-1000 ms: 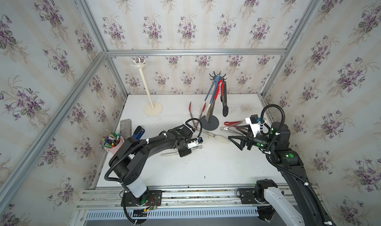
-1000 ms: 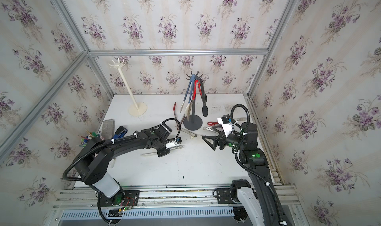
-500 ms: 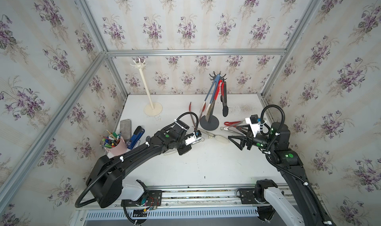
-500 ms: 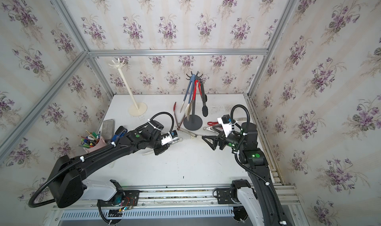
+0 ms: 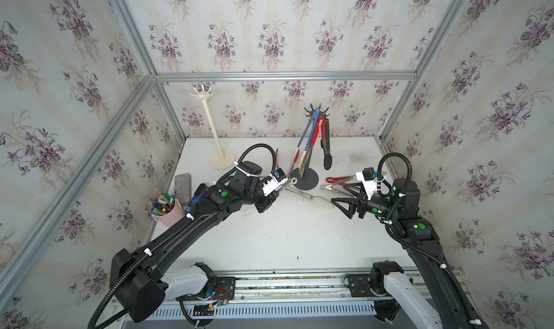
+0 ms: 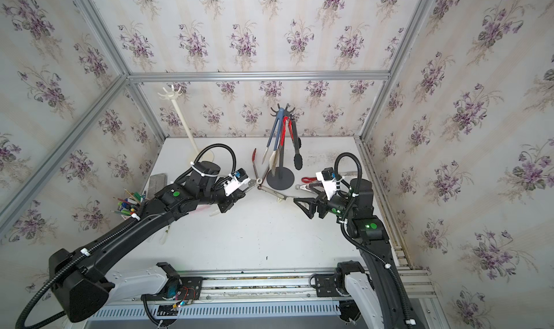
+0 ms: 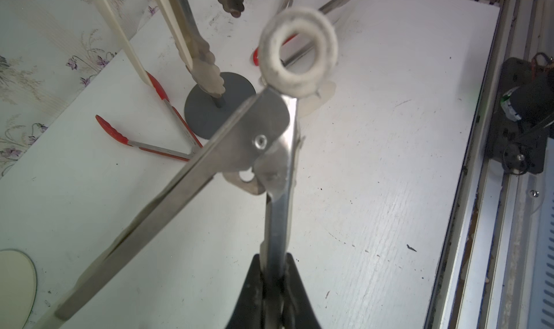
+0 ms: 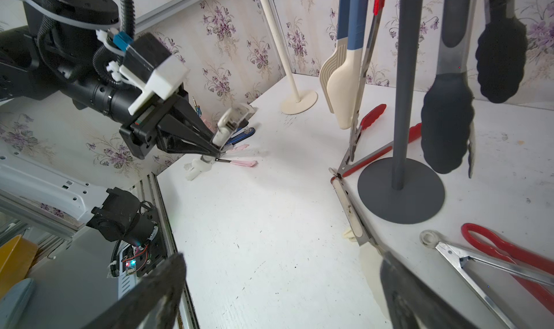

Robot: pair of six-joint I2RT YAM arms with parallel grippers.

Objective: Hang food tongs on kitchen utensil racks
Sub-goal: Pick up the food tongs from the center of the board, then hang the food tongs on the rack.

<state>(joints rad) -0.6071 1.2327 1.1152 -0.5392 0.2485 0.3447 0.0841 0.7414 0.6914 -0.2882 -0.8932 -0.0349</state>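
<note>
Top view: the left gripper [image 5: 281, 188] clamps steel tongs [image 5: 293, 180] at nine o'clock of the dark grey rack [image 5: 308, 181]; the right gripper [image 5: 337, 194] gapes.

The left fingers [image 7: 251, 285] pinch shut (arm stretched forward), the right fingers [image 8: 156, 288] gape wide.

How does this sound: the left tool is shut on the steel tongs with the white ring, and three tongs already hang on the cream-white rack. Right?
Wrong rack. Both top views show the three tongs hanging on the dark grey rack; the cream-white rack carries none. The left tool is indeed shut on the steel tongs.
</note>
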